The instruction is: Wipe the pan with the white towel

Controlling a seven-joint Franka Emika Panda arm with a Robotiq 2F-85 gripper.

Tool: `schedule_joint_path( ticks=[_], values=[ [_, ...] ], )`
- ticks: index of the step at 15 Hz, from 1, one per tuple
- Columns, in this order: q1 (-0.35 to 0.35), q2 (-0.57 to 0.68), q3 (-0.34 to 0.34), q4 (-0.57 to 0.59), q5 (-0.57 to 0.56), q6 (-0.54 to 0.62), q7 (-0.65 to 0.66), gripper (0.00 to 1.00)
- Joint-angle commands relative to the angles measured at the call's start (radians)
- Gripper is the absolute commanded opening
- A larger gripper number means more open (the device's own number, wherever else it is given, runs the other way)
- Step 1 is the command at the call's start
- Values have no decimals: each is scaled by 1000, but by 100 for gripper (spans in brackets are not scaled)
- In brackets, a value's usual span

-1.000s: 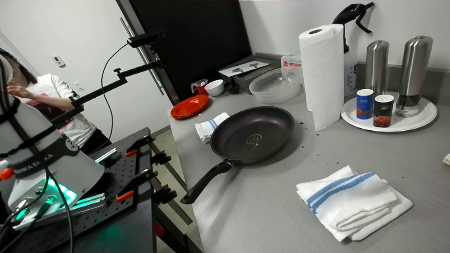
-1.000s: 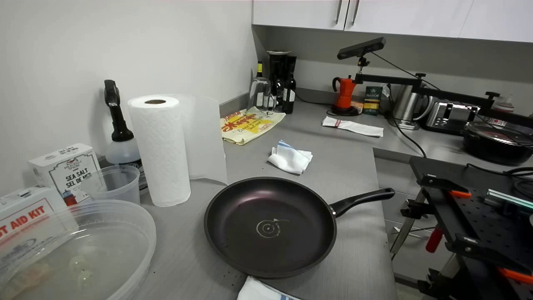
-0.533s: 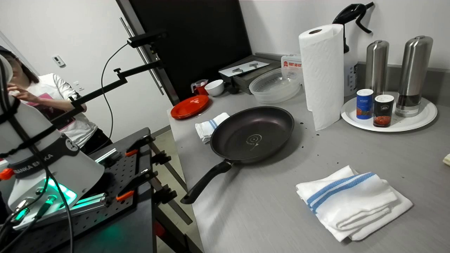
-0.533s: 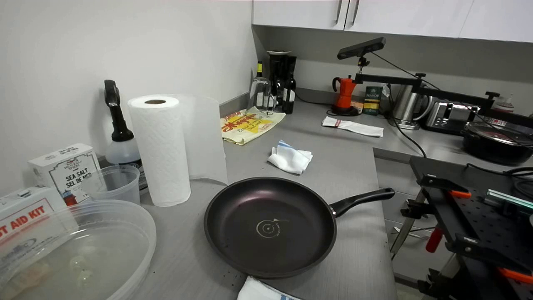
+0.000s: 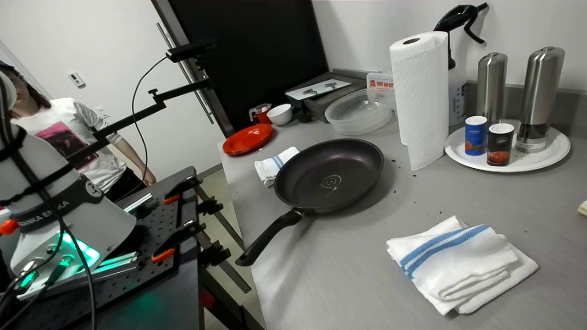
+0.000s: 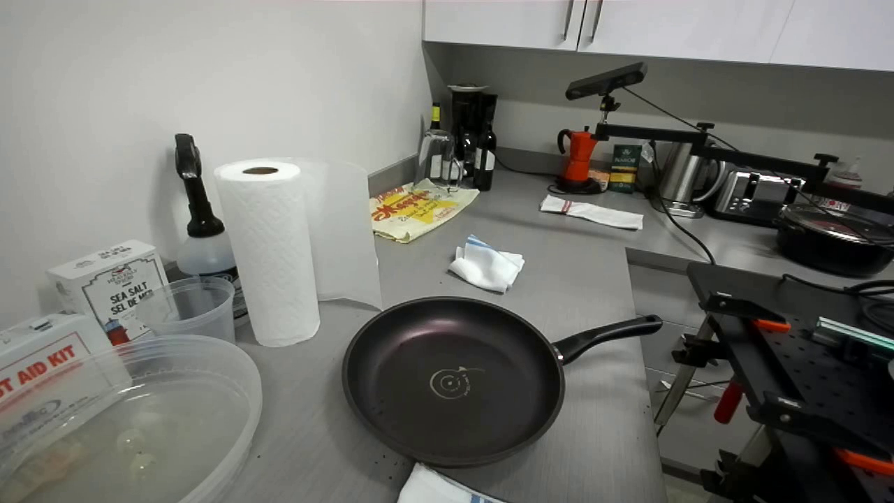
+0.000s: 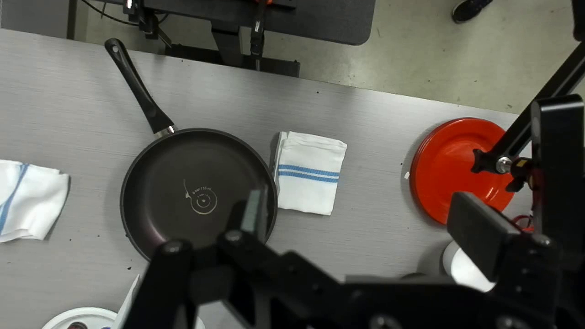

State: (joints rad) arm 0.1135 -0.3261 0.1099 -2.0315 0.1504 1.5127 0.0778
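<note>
My black gripper (image 7: pixel 358 208) has its fingers spread wide. In my wrist view, a folded white cloth towel (image 7: pixel 309 173) with blue stripes lies just beside the round black frying pan (image 7: pixel 185 183), at 3 o'clock; another blue-striped white towel (image 7: pixel 35 201) lies farther off, at 9.

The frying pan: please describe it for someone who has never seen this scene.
Find the paper-towel roll on the grey counter. Beside it lies the black pan, its handle pointing away. Unlike the lidded pot, it is open and bears a pale emblem.
</note>
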Motion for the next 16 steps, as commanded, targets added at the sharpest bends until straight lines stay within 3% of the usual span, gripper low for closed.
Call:
schedule_joint_path(
  ticks=[1, 9, 16],
  values=[
    [-5, 1, 4, 2, 1, -2, -1, 100],
    [-11, -1, 6, -25, -7, 23, 16, 100],
    [-62, 24, -15, -109, -21, 83, 92, 100]
  ],
)
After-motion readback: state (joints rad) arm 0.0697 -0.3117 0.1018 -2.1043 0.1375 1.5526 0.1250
